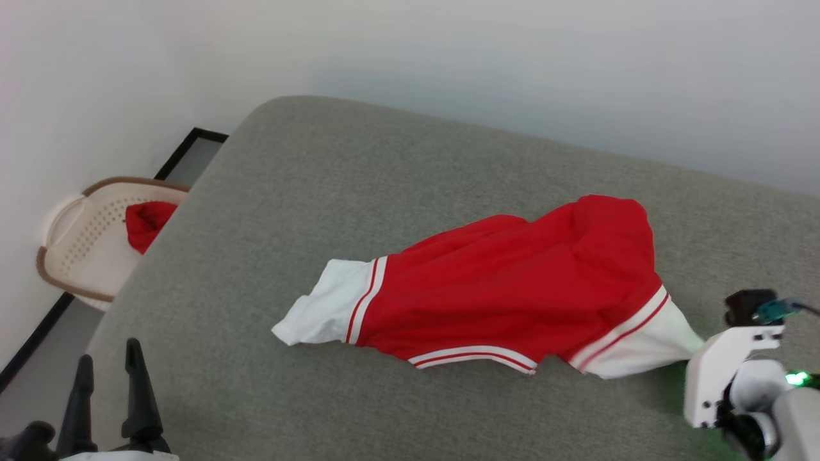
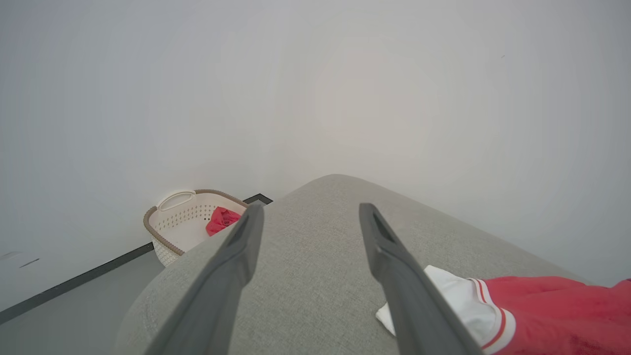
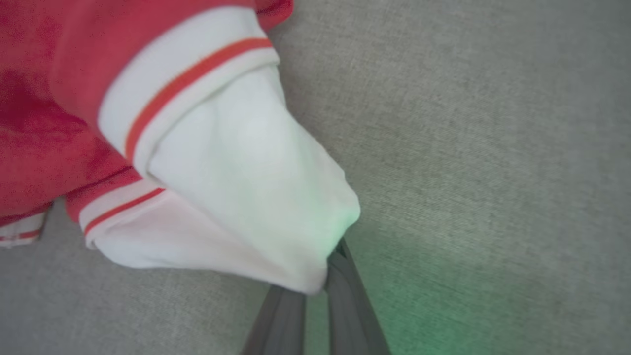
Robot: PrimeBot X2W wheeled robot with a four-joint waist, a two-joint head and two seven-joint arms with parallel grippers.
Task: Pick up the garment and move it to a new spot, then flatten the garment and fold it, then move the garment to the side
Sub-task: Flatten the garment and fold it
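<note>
My right pincer is pressed together on the tip of one white sleeve of the garment, pinching the cloth between its two dark fingers. From that grip the garment stretches leftward across the middle of the grey cushion, red body rumpled, its other white sleeve lying at the far end. My left pincer hangs spread by the cushion's near left corner, apart from that sleeve. Beyond the edge, a pale perforated basket holds a small red cloth.

Left end effector spread, right end effector seemingly clamped closed.
</note>
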